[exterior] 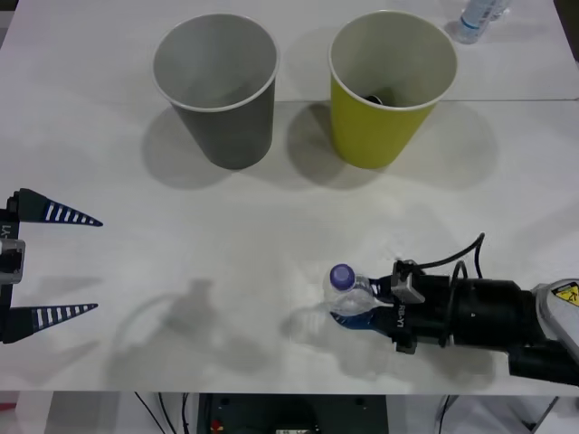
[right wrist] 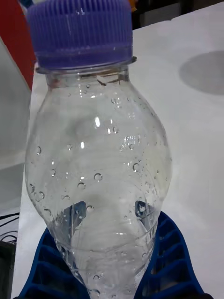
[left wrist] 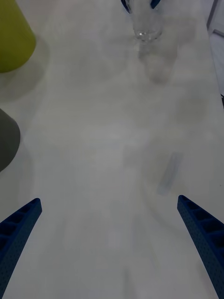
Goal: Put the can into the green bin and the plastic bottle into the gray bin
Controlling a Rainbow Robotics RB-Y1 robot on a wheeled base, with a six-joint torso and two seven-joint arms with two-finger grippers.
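The right gripper (exterior: 369,306) clamps the bottle (exterior: 348,291) at five o'clock on the table (exterior: 226,253); the left gripper (exterior: 68,264) waits spread at nine. The crinkly wall could buckle and slip before reaching the gray bin (exterior: 217,86) at eleven.

open table (exterior: 226,271), gray bin (exterior: 217,86) unobstructed
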